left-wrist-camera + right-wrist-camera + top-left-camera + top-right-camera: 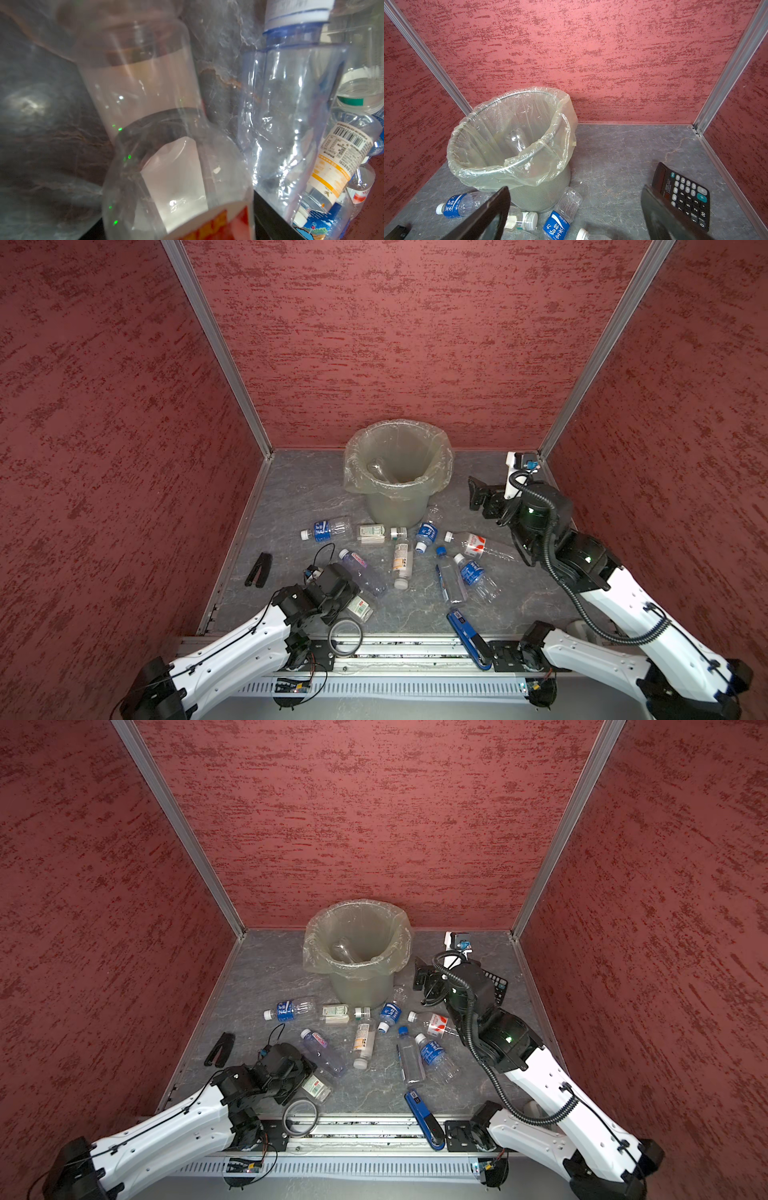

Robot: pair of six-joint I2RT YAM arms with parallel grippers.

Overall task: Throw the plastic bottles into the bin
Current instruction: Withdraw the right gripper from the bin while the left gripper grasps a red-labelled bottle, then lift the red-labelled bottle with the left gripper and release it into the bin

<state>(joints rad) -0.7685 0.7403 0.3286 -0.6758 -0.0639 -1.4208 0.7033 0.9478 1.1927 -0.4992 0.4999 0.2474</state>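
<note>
Clear plastic, the red-labelled bottle (176,176) lies lower left in both top views, lengthwise under the left gripper (348,602), clamped or not I cannot tell; the bin (395,510) stands upper centre beside the spread, empty right gripper (474,494).

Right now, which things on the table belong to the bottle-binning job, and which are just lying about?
Job: bin; plastic bottles scattered in front of it; one clear bottle already inside it.
Lying about: black calculator; blue-and-black stapler-like tool; black clip-like tool; grey ring at the near edge.
</note>
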